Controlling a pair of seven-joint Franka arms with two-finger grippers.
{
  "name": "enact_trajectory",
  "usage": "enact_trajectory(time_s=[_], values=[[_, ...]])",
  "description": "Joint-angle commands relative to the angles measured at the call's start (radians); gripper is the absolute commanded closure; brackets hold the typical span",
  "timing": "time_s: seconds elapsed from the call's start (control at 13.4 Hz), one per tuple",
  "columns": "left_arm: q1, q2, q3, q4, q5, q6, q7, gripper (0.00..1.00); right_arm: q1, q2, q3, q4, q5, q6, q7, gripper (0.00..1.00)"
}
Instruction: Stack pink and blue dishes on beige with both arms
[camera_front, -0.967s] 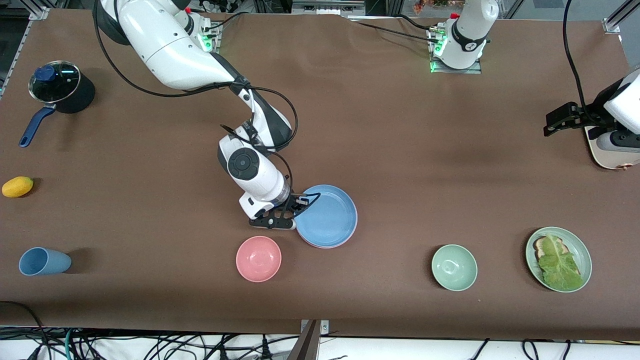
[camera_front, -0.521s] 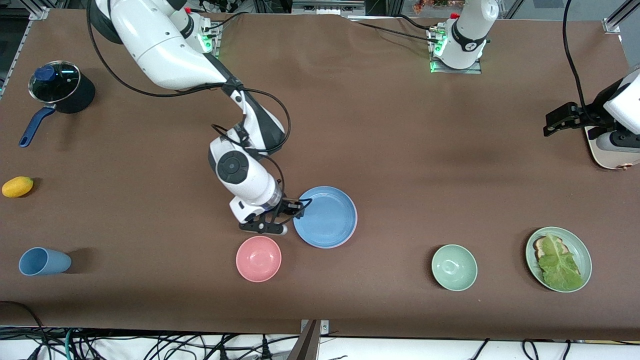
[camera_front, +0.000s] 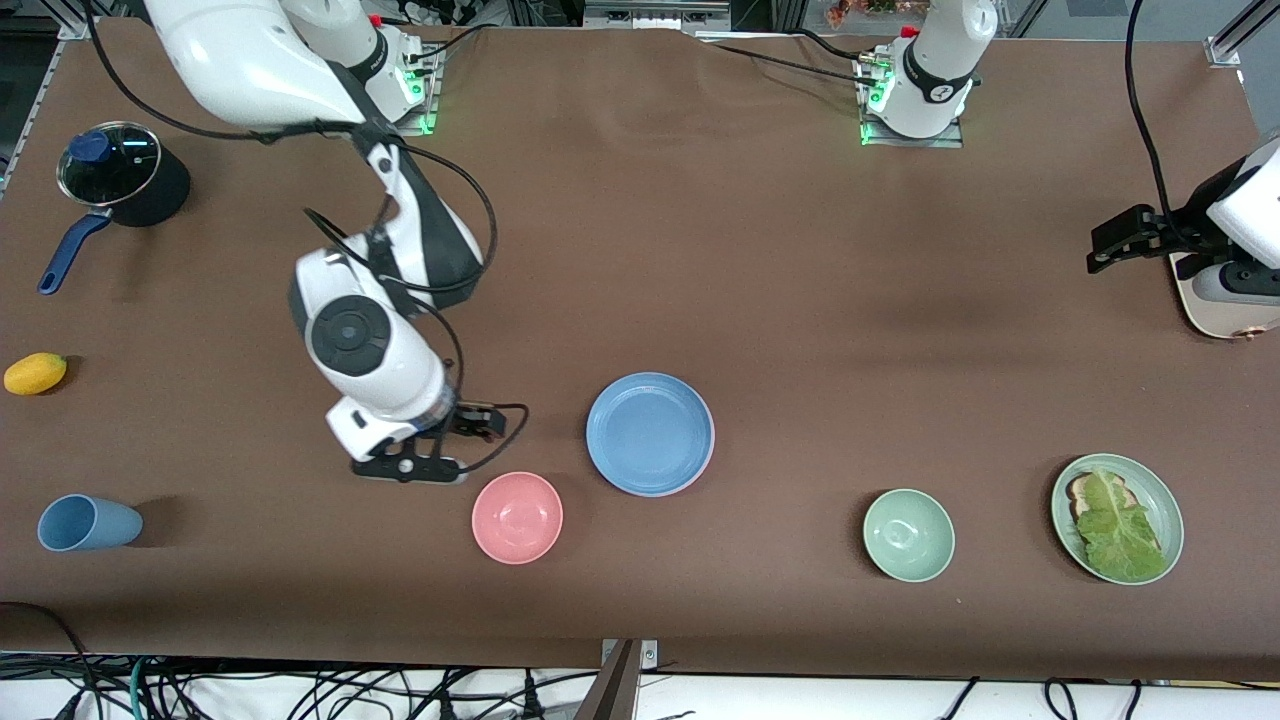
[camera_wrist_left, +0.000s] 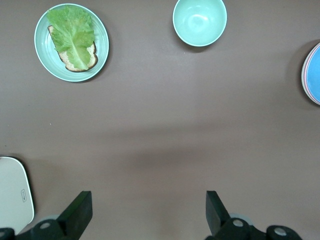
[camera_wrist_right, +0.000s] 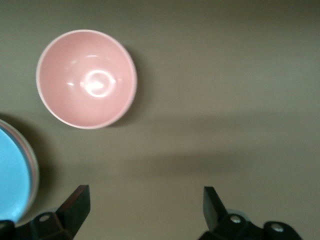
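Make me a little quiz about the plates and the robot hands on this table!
1. True or false: the right gripper is holding the blue plate.
2. Which colour shows at the rim under the blue plate? A pink, B green, C yellow
3. Fill in: the left gripper hangs open over bare ____.

Key: 1 false, it is open and apart from the plate; 2 A; 3 table.

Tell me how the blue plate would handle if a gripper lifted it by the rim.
The blue plate looks rigid, so it should not flex. Its low rim gives little to pinch, and it may tilt when gripped at one edge. It rests on another plate, whose pink edge shows underneath, so it could slide when nudged.
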Motion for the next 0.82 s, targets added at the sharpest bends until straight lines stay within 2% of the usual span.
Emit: enact_trajectory(time_s=[0.0, 0.15, 0.22, 0.45, 0.74], values=[[-0.004, 0.002, 0.001, 0.008, 0.023, 0.003, 0.018, 0.00, -0.049, -0.160, -0.006, -0.063, 0.030, -0.137, -0.096, 0.00], [-0.004, 0.002, 0.001, 0.010, 0.023, 0.003, 0.018, 0.00, -0.116, -0.262, -0.012, -0.127, 0.128, -0.188, -0.214, 0.00], [-0.004, 0.002, 0.001, 0.010, 0.023, 0.003, 0.018, 0.00, -0.133, -0.302, -0.021, -0.164, 0.150, -0.193, -0.248, 0.00], [-0.004, 0.002, 0.001, 0.011, 0.025, 0.003, 0.018, 0.00, -0.132, -0.444, -0.047, -0.322, 0.150, -0.182, -0.252, 0.00], [0.000, 0.002, 0.001, 0.010, 0.025, 0.020, 0.018, 0.00, -0.132, -0.555, -0.073, -0.362, 0.149, -0.280, -0.248, 0.00]])
